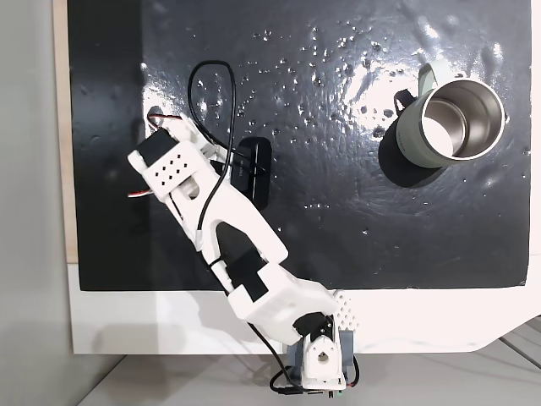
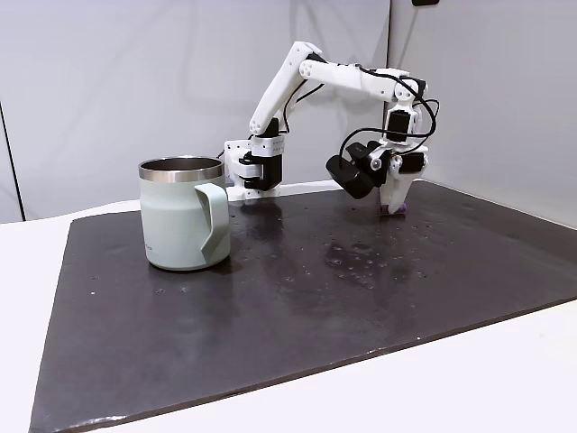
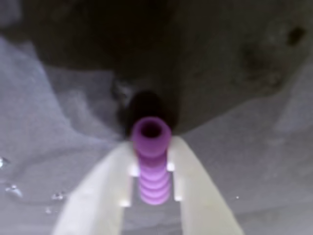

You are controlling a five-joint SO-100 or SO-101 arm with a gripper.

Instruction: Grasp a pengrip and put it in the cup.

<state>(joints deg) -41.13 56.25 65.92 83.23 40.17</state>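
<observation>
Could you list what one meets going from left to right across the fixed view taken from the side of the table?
cup → arm's base → end effector, down at the black mat with the purple pengrip between its fingers.

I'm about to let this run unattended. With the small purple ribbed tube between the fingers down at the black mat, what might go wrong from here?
The purple ribbed tube sits between the white gripper fingers, one end poking past them; being small and round, it might slip or tilt on lifting. The sage-green steel-lined mug stands well across the black mat, so a long carry could shake it loose or miss the rim.
</observation>
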